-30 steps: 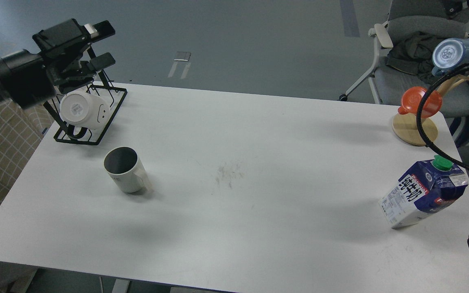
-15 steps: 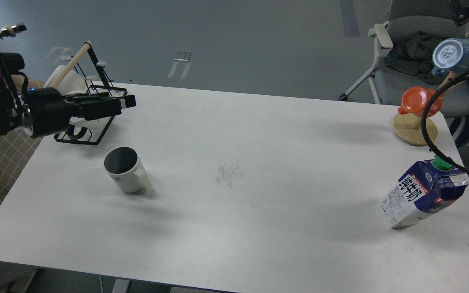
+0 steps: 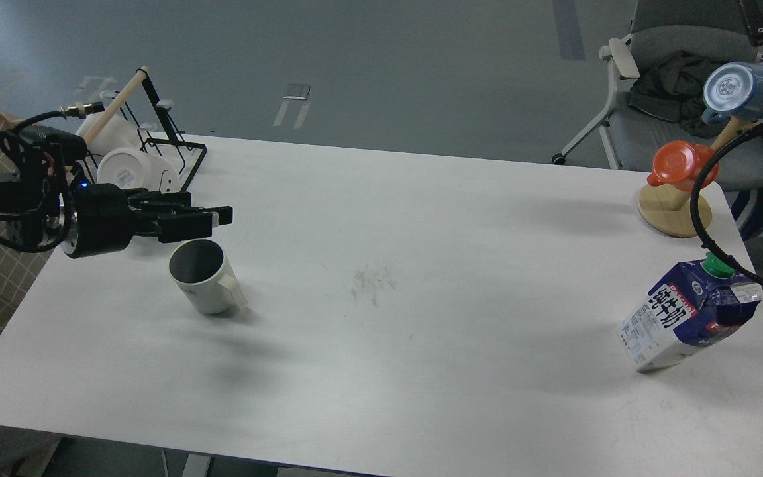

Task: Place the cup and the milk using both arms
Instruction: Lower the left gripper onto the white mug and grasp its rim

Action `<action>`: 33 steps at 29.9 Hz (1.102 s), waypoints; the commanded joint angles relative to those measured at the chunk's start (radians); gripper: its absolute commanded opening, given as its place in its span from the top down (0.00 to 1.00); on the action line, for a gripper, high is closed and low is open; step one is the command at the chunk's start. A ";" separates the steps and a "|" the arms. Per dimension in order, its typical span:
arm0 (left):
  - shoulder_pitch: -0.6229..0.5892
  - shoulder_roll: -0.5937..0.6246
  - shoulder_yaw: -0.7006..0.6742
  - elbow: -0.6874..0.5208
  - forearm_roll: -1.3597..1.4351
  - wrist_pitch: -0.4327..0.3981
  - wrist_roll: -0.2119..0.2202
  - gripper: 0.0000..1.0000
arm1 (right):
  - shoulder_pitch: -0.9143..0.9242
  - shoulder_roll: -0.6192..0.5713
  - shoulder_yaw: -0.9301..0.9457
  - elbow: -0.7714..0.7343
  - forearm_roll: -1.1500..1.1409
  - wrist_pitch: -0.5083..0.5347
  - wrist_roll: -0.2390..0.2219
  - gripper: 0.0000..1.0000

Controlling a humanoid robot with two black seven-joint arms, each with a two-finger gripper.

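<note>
The cup (image 3: 204,277) is an off-white smooth mug with a dark grey inside. It stands upright on the left part of the white table (image 3: 421,218), handle to the right. My left gripper (image 3: 217,221) hovers just above and behind the cup's rim, pointing right; its two fingers look slightly apart and hold nothing. The milk (image 3: 689,315), a navy and white carton with a green cap, stands upright near the table's right edge. Only cables and dark parts of my right arm show at the right edge; its gripper is out of view.
A black wire rack (image 3: 176,165) holding a glossy white mug (image 3: 131,173) stands at the back left. A wooden mug tree (image 3: 676,209) with an orange mug (image 3: 678,164) and a blue mug (image 3: 742,89) stands at the back right. A grey chair (image 3: 660,40) is beyond the table.
My left arm has swung down from above the rack to just over the cup, now pointing right. The cup and the milk have not moved.
</note>
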 commanded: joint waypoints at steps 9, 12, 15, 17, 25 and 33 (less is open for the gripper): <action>-0.028 -0.006 0.002 0.043 -0.008 0.000 0.012 0.04 | 0.000 0.002 0.002 0.007 0.000 0.000 0.000 0.00; -0.040 -0.047 0.002 0.066 -0.031 0.000 0.018 0.04 | -0.002 0.000 0.002 0.007 0.000 0.000 0.001 0.00; -0.042 -0.067 0.008 0.071 -0.046 0.000 0.122 0.04 | -0.002 0.009 0.002 0.005 0.000 0.000 0.001 0.00; -0.037 -0.060 0.008 0.064 -0.040 0.000 0.156 0.04 | -0.002 0.017 0.000 0.007 0.000 0.000 0.001 0.00; -0.023 -0.023 0.011 0.109 -0.035 0.000 0.155 0.04 | 0.000 0.031 0.000 0.007 0.000 0.000 0.001 0.00; -0.008 0.005 0.065 0.150 -0.037 0.000 0.127 0.04 | 0.003 0.034 0.000 0.007 0.000 0.000 0.001 0.00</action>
